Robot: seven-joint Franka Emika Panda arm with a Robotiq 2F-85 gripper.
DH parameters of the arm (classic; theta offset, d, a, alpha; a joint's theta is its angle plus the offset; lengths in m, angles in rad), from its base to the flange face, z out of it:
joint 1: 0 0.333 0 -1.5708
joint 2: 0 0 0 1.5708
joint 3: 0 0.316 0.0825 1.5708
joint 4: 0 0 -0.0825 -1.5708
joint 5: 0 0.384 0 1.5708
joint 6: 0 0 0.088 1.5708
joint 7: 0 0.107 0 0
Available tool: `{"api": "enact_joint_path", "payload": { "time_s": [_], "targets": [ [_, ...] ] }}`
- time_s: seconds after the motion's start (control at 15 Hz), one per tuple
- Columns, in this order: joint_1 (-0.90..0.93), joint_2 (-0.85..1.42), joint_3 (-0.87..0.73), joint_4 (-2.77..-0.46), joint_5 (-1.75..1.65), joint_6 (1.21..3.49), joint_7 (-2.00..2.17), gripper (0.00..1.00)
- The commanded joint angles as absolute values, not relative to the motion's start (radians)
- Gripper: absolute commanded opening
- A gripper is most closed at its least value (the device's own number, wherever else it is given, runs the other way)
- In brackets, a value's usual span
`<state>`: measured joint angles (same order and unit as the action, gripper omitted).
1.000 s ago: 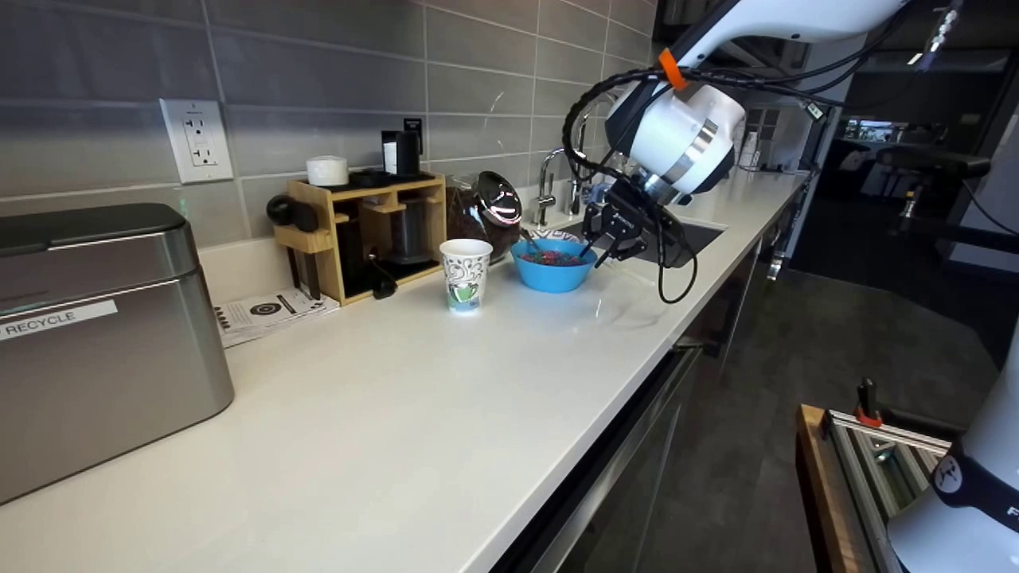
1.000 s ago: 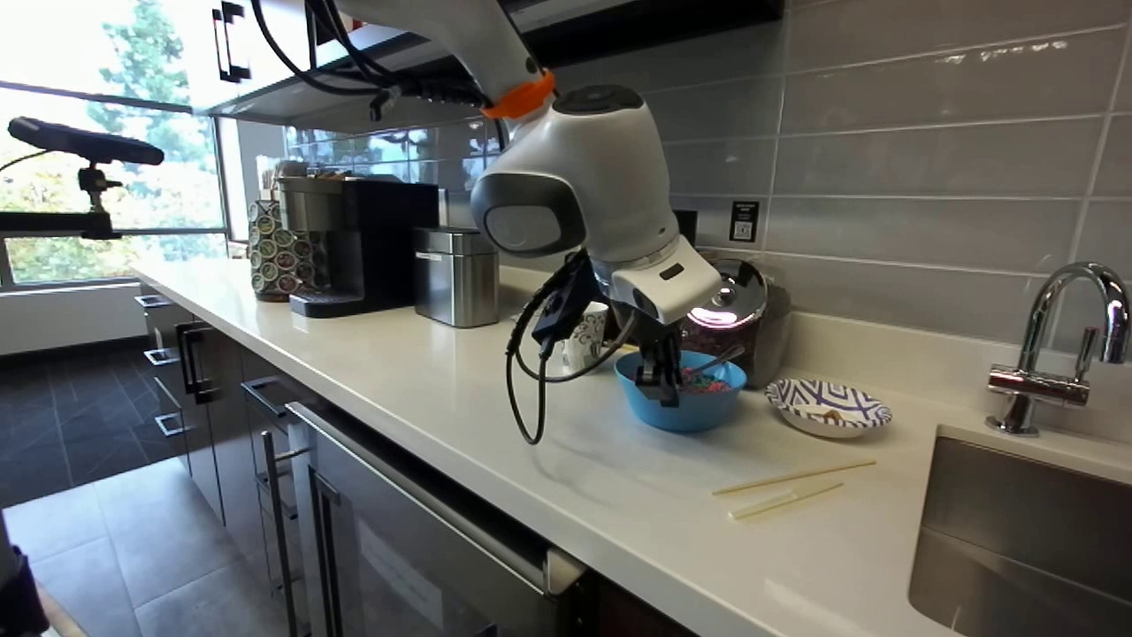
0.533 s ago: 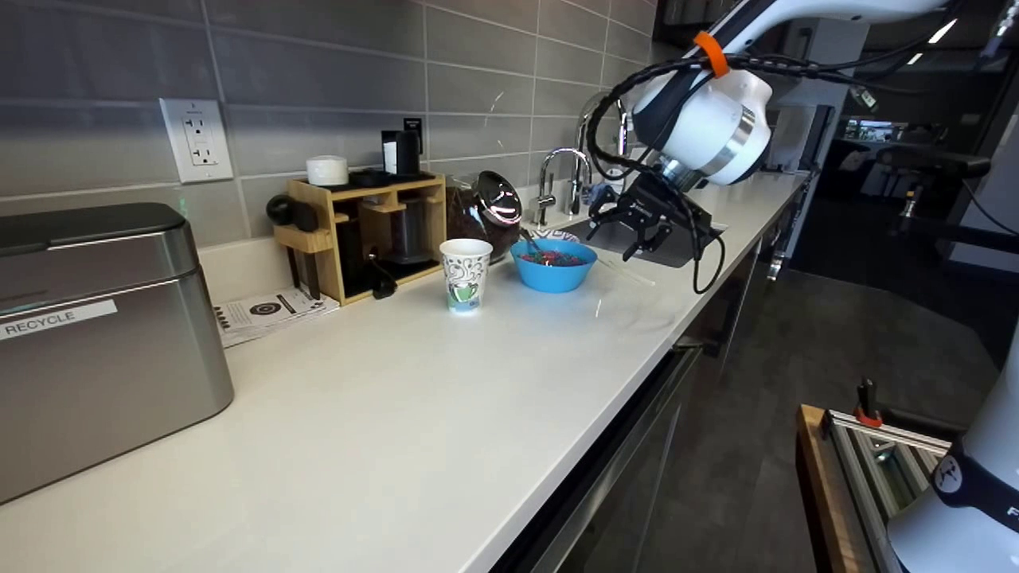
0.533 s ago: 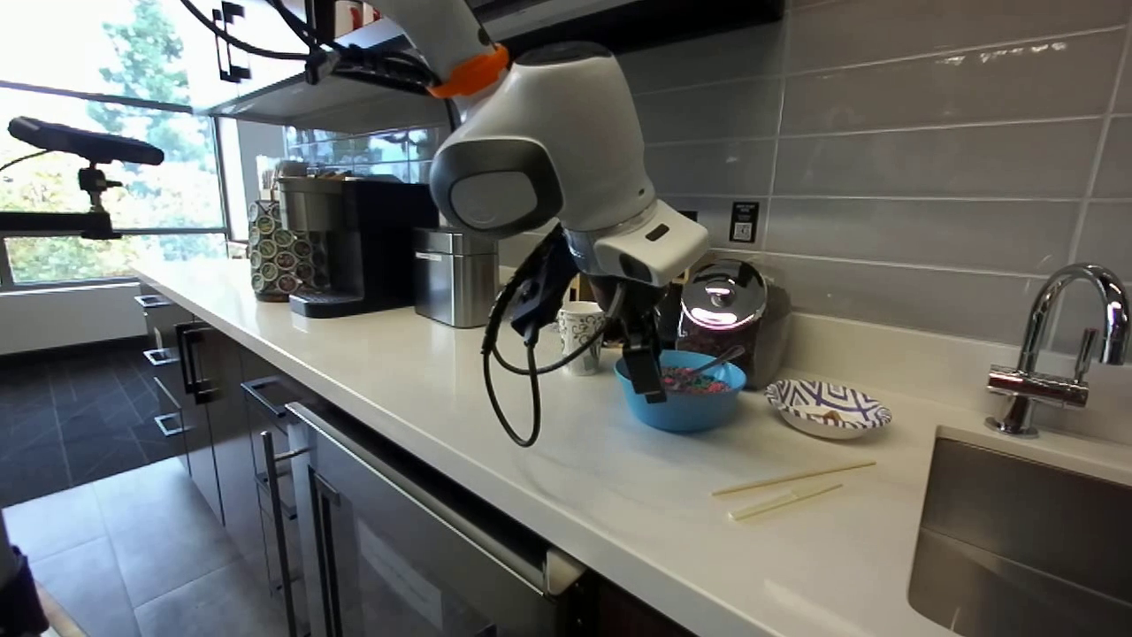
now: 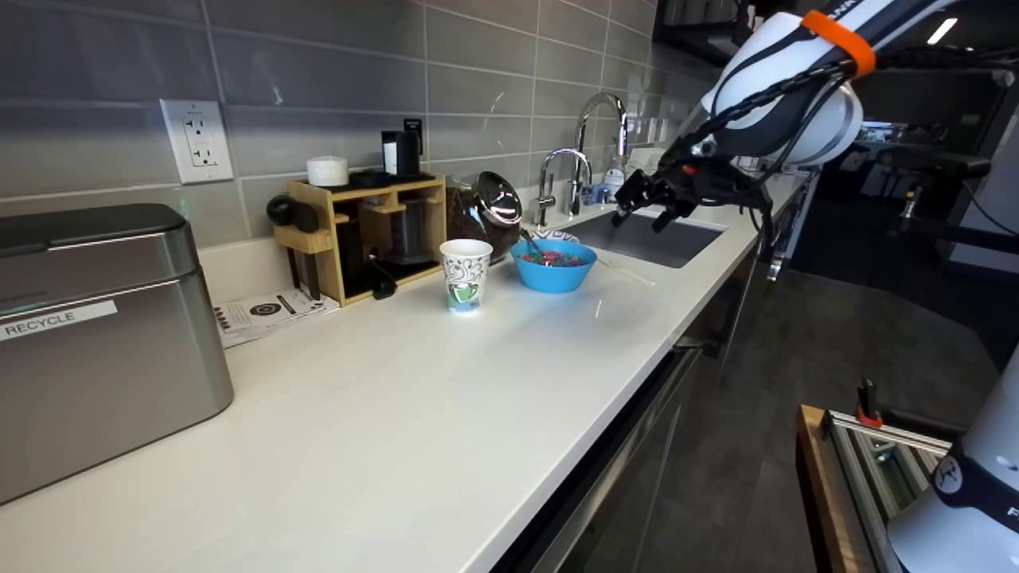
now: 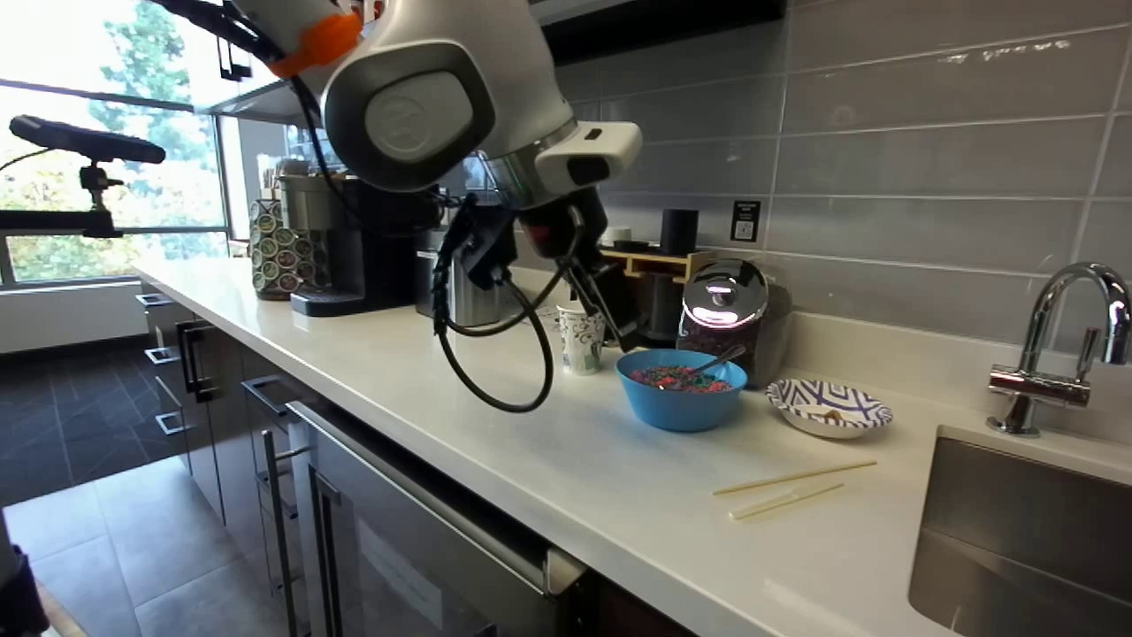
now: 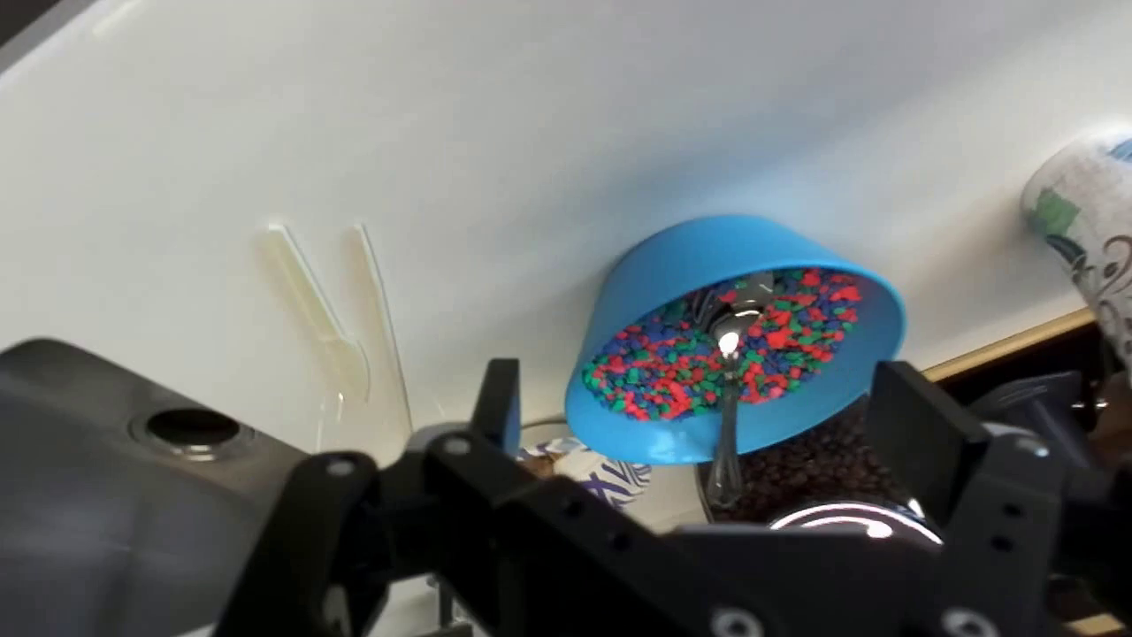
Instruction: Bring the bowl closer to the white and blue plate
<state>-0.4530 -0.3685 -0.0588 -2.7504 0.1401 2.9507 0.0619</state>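
The blue bowl (image 6: 679, 402) stands upright on the counter, holding red, green and blue bits and a metal spoon (image 7: 729, 416). Close beside it sits the white and blue plate (image 6: 829, 411), a shallow patterned dish with something brownish in it; the wrist view shows only part of the plate (image 7: 610, 478), the rest hidden by gripper and bowl. My gripper (image 7: 700, 376) is open, its fingers wide apart with nothing gripped. In an exterior view the gripper (image 6: 626, 329) hangs above the bowl's rim, apart from it.
A patterned paper cup (image 5: 465, 274) and a jar of dark beans (image 6: 723, 305) stand near the bowl. Two pale utensils (image 6: 791, 489) lie before the plate, with the sink (image 6: 1017, 531) beyond. A wooden organizer (image 5: 382, 231) is against the wall.
My gripper has opened and drawn up and back from the bowl's side. The bowl, spoon and plate look unmoved over this span.
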Motion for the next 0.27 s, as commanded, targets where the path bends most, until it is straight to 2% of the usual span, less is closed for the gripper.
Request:
{"api": "enact_joint_path", "payload": {
  "time_s": [0.0, 0.2],
  "targets": [
    [-0.429, -0.398, -0.084, -2.757, 0.087, 2.944, 0.1, 1.0],
    [-0.41, -0.395, -0.111, -2.754, 0.093, 2.944, 0.097, 1.0]
  ]
}}
